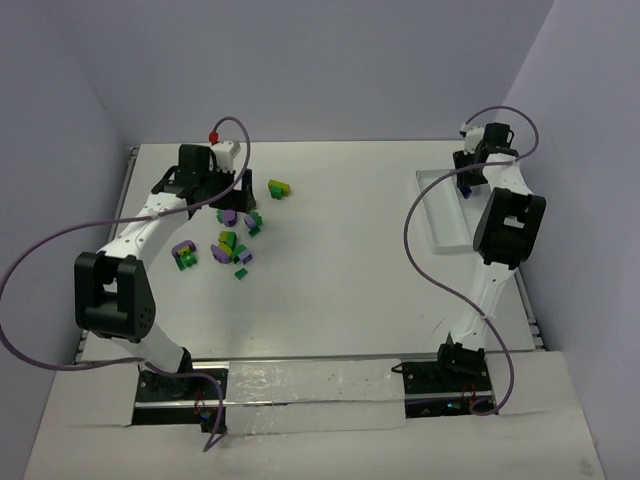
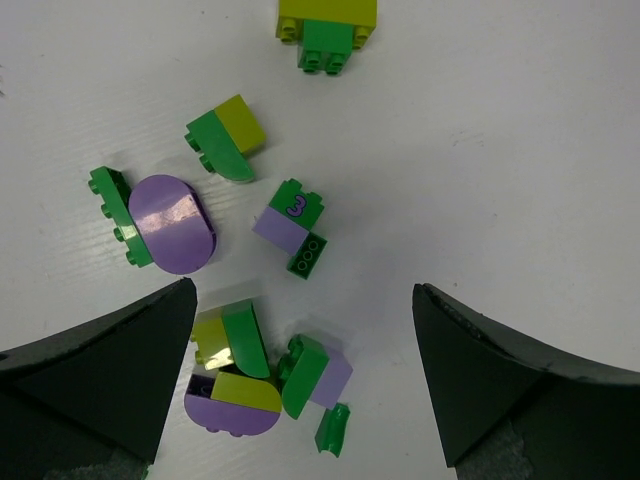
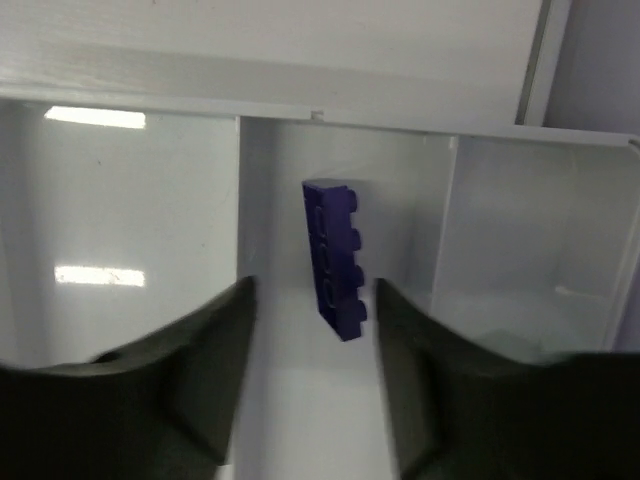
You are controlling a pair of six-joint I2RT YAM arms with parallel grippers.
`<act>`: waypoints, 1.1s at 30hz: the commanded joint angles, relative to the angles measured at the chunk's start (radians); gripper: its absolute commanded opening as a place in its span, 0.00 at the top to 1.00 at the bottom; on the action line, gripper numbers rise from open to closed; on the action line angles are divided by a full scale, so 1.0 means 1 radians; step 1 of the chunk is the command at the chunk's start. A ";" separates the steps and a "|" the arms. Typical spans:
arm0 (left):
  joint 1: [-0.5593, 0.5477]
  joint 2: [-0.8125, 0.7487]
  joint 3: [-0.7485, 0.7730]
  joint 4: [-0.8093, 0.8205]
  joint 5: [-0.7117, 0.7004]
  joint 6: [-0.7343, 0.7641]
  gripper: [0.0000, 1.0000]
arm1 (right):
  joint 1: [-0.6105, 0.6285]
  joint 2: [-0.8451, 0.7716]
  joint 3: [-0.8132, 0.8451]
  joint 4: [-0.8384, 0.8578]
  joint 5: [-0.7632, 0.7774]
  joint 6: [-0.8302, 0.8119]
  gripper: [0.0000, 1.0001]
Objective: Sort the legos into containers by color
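Legos [image 2: 297, 228], tiny hard plastic bricks in greens and lavender: light, slick; pinch the flat sides. Left hand [image 2: 305, 290] spread wide above them; right hand [image 3: 315, 285] parted around a dark purple brick [image 3: 335, 255].

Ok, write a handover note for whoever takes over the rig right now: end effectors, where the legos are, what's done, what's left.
Left end effector: open, above the lego pile on the table.
Right end effector: open over the tray, with a dark purple brick between its jaws, in the middle compartment.
Done: only that brick shows in the tray.
To do: the whole green, yellow-green and lavender pile.
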 commanded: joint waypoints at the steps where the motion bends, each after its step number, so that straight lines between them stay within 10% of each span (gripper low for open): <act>1: 0.013 0.045 0.070 0.012 -0.030 0.004 0.01 | 0.016 -0.003 0.040 0.038 0.033 0.020 0.30; 10: 0.048 0.160 0.084 -0.039 -0.197 -0.014 0.15 | 0.048 -0.155 -0.016 0.023 0.012 0.056 0.01; 33: 0.125 0.357 0.190 0.002 -0.095 -0.132 0.11 | 0.154 -0.429 -0.142 0.004 -0.098 0.178 0.00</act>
